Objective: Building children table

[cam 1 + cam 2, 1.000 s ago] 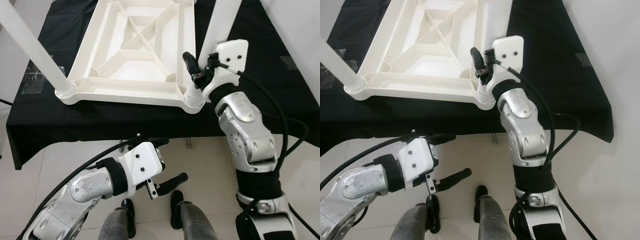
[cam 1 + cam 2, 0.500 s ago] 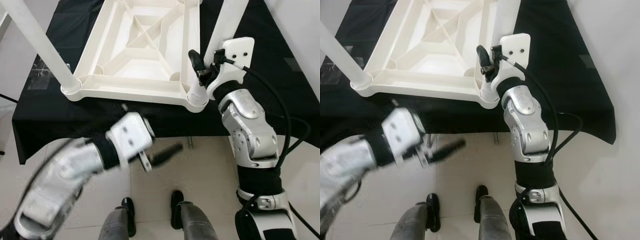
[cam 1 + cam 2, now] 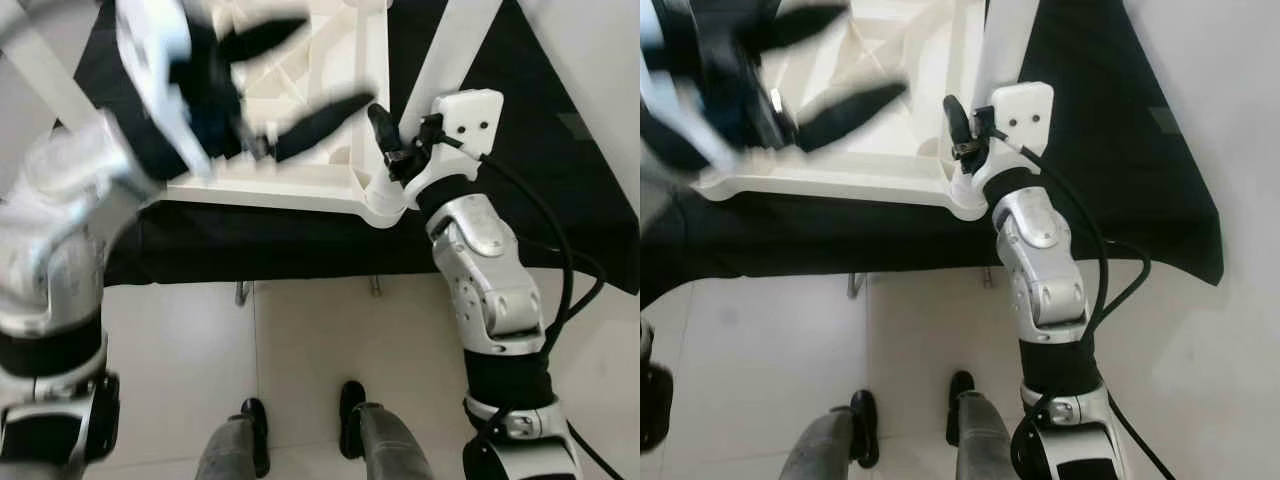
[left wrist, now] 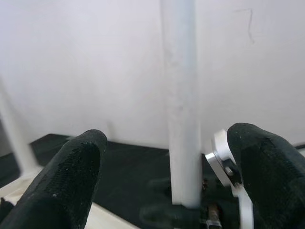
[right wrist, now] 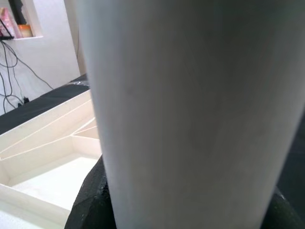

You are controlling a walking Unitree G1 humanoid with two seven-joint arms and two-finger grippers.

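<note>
A black cloth covers the stand where the upturned white tabletop lies. A white leg rises from the tabletop's near right corner socket, with the right gripper clenched around its base. The blurred left gripper hovers over the tabletop, fingers spread wide apart.

The left tool and its arm are smeared by motion blur, hiding the near-left corner of the upturned white tabletop. The white leg in the right tool is cut off by the top edge. The black-draped table runs past the frame edges.
</note>
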